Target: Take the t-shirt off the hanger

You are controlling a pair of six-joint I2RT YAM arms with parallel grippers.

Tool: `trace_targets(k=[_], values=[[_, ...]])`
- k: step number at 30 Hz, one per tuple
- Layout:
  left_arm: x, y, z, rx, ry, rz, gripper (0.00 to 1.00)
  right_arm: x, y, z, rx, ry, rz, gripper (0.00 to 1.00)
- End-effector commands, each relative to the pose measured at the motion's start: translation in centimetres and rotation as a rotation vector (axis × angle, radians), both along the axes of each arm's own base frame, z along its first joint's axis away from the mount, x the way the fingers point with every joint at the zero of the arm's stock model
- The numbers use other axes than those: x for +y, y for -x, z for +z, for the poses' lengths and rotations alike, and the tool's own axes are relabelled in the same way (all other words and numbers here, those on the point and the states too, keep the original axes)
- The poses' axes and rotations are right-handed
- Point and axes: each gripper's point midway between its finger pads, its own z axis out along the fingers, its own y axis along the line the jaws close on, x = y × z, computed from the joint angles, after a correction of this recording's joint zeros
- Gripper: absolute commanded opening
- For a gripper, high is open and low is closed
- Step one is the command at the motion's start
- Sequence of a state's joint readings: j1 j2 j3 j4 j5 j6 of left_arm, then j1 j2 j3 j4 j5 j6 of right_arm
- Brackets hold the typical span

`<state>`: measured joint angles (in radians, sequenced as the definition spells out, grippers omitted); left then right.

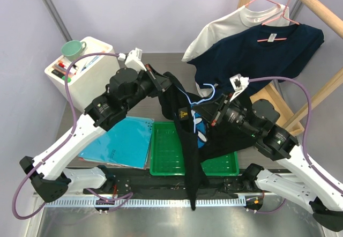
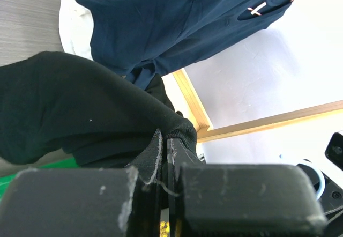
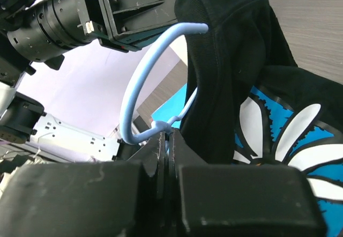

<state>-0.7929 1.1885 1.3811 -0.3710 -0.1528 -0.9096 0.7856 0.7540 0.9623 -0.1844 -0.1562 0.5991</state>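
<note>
A black t-shirt [image 1: 188,140] with a blue and white print hangs in mid-air over the table between both arms. My left gripper [image 1: 162,83] is shut on the shirt's collar edge [image 2: 177,127], seen close in the left wrist view. My right gripper [image 1: 208,110] is shut on the light blue hanger [image 3: 140,81] at the base of its hook; the hanger also shows in the top view [image 1: 206,95]. In the right wrist view the shirt [image 3: 236,76] drapes beside the hook, its collar held by the left gripper [image 3: 170,7]. The hanger's arms show in the top view.
A green tray [image 1: 166,156] lies under the shirt. A blue folder [image 1: 120,140] lies left of it. A white box [image 1: 80,71] with a green mug [image 1: 72,48] stands at back left. A wooden rack [image 1: 316,6] at back right holds navy [image 1: 262,54] and white [image 1: 225,28] shirts.
</note>
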Motion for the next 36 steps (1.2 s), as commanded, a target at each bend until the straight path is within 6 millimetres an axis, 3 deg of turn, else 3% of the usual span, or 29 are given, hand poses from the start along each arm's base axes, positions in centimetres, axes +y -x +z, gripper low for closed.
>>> trace_targets(k=[1, 7, 11, 12, 16, 21, 27, 34, 36], values=[[1.1, 0.1, 4.8, -0.127, 0.077, 0.041, 0.0, -1.1, 0.6, 2.0, -0.021, -0.077, -0.031, 0.01], [2.9, -1.1, 5.3, -0.164, -0.044, 0.129, 0.0, -1.8, 2.7, 0.9, -0.006, -0.002, 0.03, 0.01], [1.8, -2.8, 5.6, -0.205, -0.118, 0.131, 0.0, -1.9, 4.3, -0.3, -0.015, 0.063, 0.107, 0.01], [2.0, -3.0, 6.1, -0.212, -0.132, 0.139, 0.0, -2.2, 5.1, 0.0, -0.036, 0.054, 0.133, 0.01], [2.6, -5.2, 5.0, -0.182, -0.256, 0.222, 0.0, -3.2, 7.4, 2.0, -0.103, 0.013, 0.188, 0.01], [2.4, -6.8, 5.5, -0.182, -0.317, 0.255, 0.0, -4.1, 8.5, 3.1, -0.135, 0.04, 0.208, 0.01], [2.5, -9.3, 2.1, -0.079, -0.37, 0.253, 0.0, -5.5, 11.1, 6.5, -0.231, -0.034, 0.257, 0.01], [2.9, -10.6, 0.3, -0.012, -0.377, 0.224, 0.0, -6.4, 12.6, 5.8, -0.256, 0.007, 0.294, 0.01], [1.6, -10.3, 0.0, -0.014, -0.359, 0.153, 0.0, -6.1, 12.6, 5.7, -0.254, 0.003, 0.308, 0.01]])
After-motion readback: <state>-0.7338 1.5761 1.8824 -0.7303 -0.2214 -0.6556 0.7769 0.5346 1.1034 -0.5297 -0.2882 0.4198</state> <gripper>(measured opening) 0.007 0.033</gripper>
